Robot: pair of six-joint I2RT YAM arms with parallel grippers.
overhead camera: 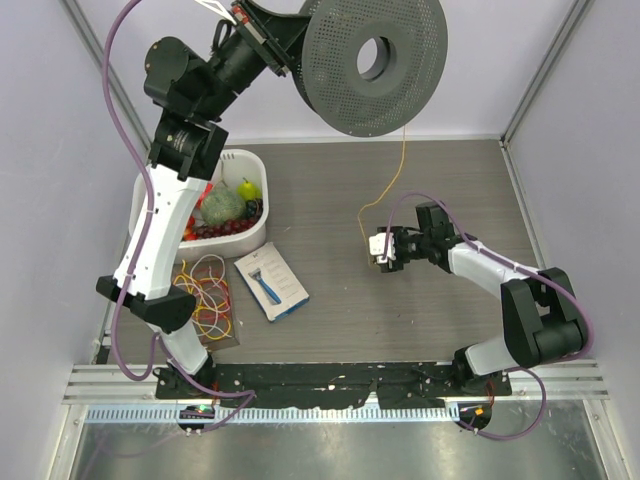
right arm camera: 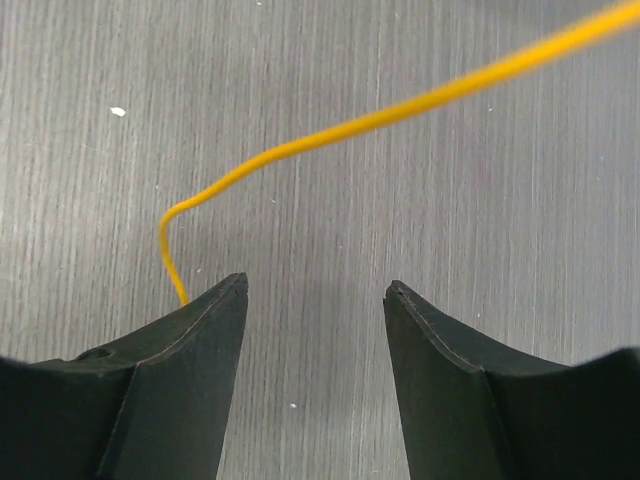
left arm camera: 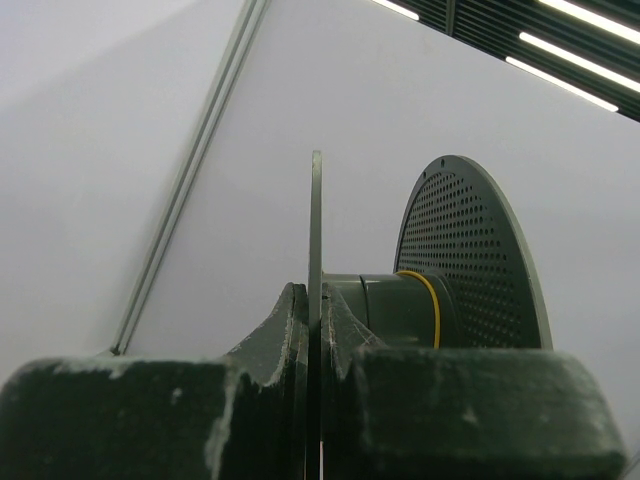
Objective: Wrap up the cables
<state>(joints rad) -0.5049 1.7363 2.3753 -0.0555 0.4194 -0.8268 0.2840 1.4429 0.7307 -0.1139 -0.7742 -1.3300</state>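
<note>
Clamping spool, left tool; wrist shows wound wire.

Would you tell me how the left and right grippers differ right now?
The left gripper is shut on the spool, clamping its flange; the right gripper is open, gripping nothing. The left is raised high above the table; the right sits low near it, with the yellow wire ending beside one finger. Both have dark fingers.
</note>
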